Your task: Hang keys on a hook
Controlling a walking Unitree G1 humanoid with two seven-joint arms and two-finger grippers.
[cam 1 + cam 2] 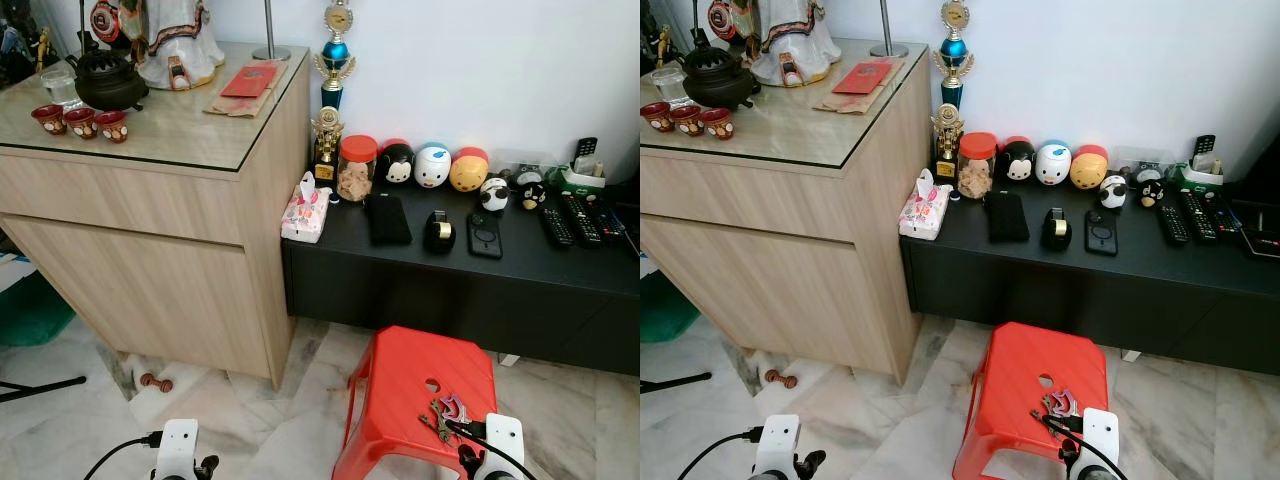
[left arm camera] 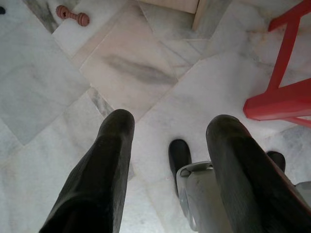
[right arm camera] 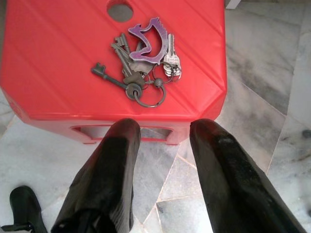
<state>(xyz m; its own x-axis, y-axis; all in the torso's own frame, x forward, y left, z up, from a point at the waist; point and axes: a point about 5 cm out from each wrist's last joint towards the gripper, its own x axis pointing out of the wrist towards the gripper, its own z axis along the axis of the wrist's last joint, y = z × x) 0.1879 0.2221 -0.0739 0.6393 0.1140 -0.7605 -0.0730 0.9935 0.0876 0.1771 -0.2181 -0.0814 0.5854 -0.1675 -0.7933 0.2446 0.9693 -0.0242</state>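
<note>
so, step in hand: picking the keys up off the stool, by my reading; nothing is held yet and no hook can be made out in these views.
keys: the bunch of keys (image 3: 141,65) lies flat on the top of the red stool (image 3: 53,63), near the front edge and just below the round hole in the seat. a purple tag sits on top, several grey keys fan out beneath it, and a ring pokes out toward the edge.
right gripper: the right gripper (image 3: 163,145) hangs just off the stool's front edge, over the marble floor (image 3: 257,73), fingers apart and empty, pointing at the bunch.
left gripper: the left gripper (image 2: 167,141) is well above the floor beside the stool, fingers spread, holding nothing; it looks idle.
approach: i would bring the right gripper forward and down over the seat so one finger lands each side of the thick middle of the bunch, where ring and key heads meet.
grip advice: close on the cluster rather than a single key blade, since a flat key on smooth plastic would likely slide away.
risk: pushing in from the edge could shove the bunch toward the hole; coming down from above seems safer.
surroundings: a wooden cabinet (image 1: 150,260) and a low black console (image 1: 470,275) stand behind the stool.
</note>
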